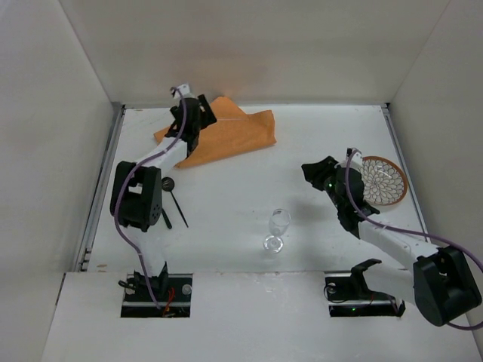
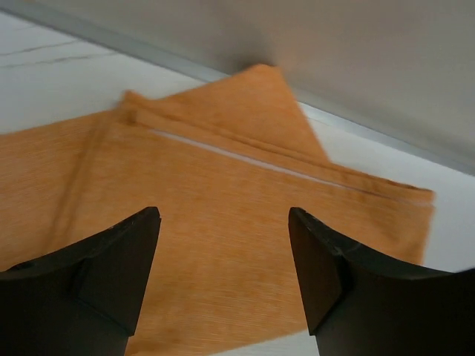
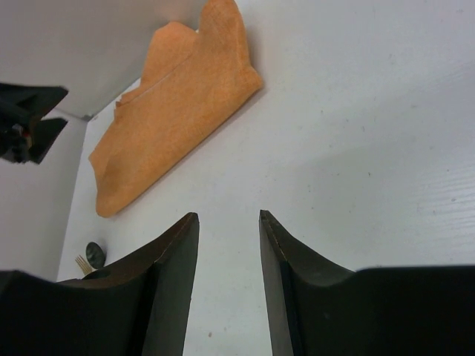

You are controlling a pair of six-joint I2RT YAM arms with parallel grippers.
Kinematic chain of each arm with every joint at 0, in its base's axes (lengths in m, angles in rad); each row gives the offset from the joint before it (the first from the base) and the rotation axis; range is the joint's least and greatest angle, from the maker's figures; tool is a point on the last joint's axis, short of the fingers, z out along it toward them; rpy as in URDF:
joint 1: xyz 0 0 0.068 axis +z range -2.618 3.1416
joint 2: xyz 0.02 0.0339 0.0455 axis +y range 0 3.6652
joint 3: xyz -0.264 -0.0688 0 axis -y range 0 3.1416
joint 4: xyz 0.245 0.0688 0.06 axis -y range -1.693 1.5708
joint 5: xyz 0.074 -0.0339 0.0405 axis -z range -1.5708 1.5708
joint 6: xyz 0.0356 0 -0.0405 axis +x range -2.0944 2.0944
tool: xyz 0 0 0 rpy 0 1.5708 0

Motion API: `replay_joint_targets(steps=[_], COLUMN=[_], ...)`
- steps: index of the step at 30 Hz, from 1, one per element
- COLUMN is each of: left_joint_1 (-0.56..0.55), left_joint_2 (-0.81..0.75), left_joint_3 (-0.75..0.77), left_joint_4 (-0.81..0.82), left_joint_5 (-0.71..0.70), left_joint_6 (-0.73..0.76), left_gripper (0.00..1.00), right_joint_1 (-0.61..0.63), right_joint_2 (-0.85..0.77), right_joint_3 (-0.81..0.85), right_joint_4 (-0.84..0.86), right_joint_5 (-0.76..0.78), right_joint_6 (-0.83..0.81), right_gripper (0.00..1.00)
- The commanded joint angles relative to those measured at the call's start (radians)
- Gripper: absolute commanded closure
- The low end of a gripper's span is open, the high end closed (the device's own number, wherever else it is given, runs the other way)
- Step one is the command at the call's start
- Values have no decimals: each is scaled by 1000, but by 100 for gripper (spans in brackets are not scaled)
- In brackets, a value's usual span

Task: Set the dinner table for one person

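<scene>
The white dinner table [image 1: 249,188] holds an orange placemat [image 1: 226,134], folded over and rumpled at the far left. My left gripper [image 1: 198,115] is open and hovers well above the placemat [image 2: 223,170], nothing between its fingers [image 2: 126,252]. My right gripper [image 1: 313,172] is open and empty over bare table [image 3: 356,148], right of centre. A patterned round plate [image 1: 383,181] lies right of it. A clear wine glass [image 1: 278,225] appears to stand upright near the middle front. Black cutlery [image 1: 177,205] lies at the left.
Metal rails [image 1: 102,188] run along the table's side edges, and white walls enclose the back and sides. In the right wrist view the placemat [image 3: 178,96] lies far ahead, with the left gripper [image 3: 26,122] and the cutlery [image 3: 93,256] at the left edge.
</scene>
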State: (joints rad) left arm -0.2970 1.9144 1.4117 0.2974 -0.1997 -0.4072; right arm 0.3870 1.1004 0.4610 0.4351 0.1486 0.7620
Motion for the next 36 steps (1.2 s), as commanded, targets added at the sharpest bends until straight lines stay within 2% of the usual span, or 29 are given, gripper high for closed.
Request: replay_joint_targets(steps=[1,6,11,14,22,30,34,36], left_joint_1=[37,86,100,85,-35,-175,-219,-221], left_joint_2=[-54,-48,4,31,40,-11,-64,-115], left_joint_3=[-134,-230,-246,-260,-316,-459,-523,-540], left_joint_4=[-6,3,-7,-7,55,160,215,221], left_joint_5=[-113,-207,-214,-163,-7,-24,-49,-52], left_joint_6=[-74,-87,-90,-122,-261,-444,-490,-486], left_gripper=[33,42,51,60,70,70,50,45], right_joint_1=[8,22,33,39,42,42,42,42], right_joint_2=[16,30,44,35,53,39,47,49], right_joint_3=[31,41,48,47,53,45,50,50], right_joint_4=[62,63,63,62,57,56,53,53], right_joint_5=[-15,-26,-27,-17,-12,-11,-15,-9], right_joint_6=[-9,-12,-20,-23,-27,-32,-35,-39], right_gripper=[56,55,52,48,45,34,32,31])
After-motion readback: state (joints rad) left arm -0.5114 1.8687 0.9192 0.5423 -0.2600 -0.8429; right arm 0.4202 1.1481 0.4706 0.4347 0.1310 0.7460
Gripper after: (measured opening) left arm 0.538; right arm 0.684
